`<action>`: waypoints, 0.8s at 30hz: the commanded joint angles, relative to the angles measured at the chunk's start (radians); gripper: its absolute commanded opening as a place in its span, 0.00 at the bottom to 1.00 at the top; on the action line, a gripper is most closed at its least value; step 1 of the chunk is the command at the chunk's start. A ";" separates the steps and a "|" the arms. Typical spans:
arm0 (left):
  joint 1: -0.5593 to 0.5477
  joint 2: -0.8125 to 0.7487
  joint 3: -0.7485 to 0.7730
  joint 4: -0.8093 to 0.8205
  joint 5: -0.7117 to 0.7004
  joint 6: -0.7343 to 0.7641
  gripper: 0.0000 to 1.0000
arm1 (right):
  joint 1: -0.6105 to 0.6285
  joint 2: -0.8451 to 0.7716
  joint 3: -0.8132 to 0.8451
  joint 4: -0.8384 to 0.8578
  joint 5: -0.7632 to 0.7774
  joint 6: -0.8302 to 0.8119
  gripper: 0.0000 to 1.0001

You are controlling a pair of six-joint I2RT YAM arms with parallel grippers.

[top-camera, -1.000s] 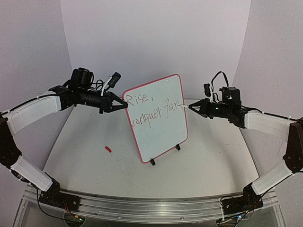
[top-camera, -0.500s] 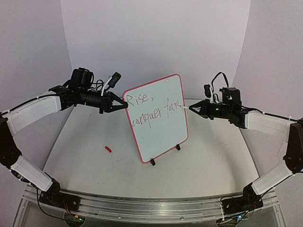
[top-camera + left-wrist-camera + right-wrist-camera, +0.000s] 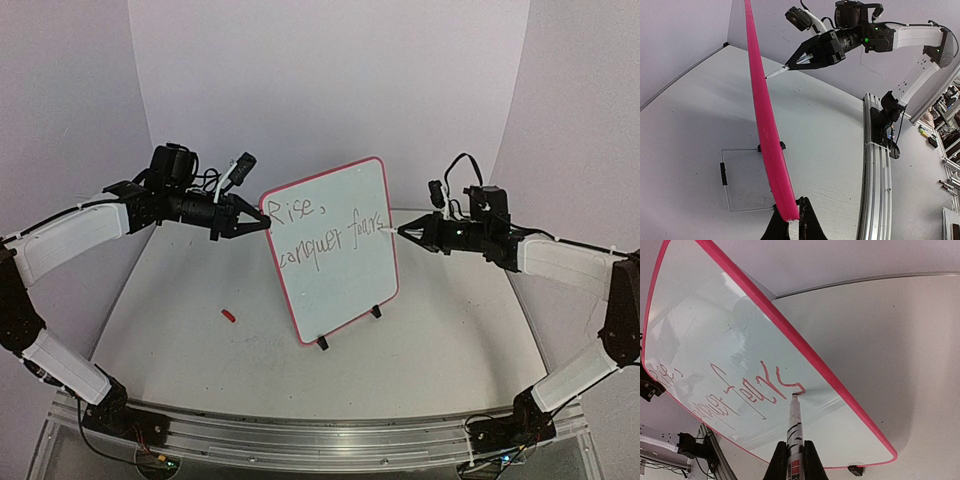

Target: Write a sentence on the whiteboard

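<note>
Whiteboard (image 3: 335,255), red-rimmed: stands tilted on black feet (image 3: 322,343) at the middle of the desk (image 3: 180,350). Judged light, thin and stiff, with a slick face. It would likely tip or skid under pen pressure, and fresh ink would smear. Best hold is the rim, never the written face. Left tool (image 3: 263,224) is pinched closed on the rim at the board's 10 o'clock. Right tool (image 3: 402,231), at 3 o'clock, is clamped on a marker (image 3: 794,425). The marker's tip touches the face at the end of the sentence (image 3: 322,232), "Rise, conquer fears". Small red piece (image 3: 229,315), probably a cap, lies at 8 o'clock, well apart.
</note>
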 commanded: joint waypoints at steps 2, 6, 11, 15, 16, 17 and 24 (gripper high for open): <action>-0.047 0.045 -0.028 -0.183 -0.006 0.060 0.00 | -0.003 -0.094 -0.014 0.072 -0.019 0.031 0.00; -0.047 0.042 -0.028 -0.183 -0.008 0.061 0.00 | -0.006 -0.168 -0.053 0.089 0.017 0.045 0.00; -0.047 0.042 -0.028 -0.183 -0.006 0.060 0.00 | -0.009 -0.176 -0.074 0.054 0.080 0.039 0.00; -0.049 0.045 -0.028 -0.183 -0.007 0.060 0.00 | -0.008 -0.150 -0.066 0.035 0.116 0.023 0.00; -0.048 0.045 -0.028 -0.183 -0.007 0.060 0.00 | -0.008 -0.143 -0.061 0.033 0.119 0.018 0.00; -0.049 0.045 -0.027 -0.183 -0.007 0.060 0.00 | -0.008 -0.135 -0.056 0.028 0.119 0.014 0.00; -0.049 0.048 -0.027 -0.183 -0.007 0.060 0.00 | -0.008 -0.086 -0.024 0.016 0.111 -0.005 0.00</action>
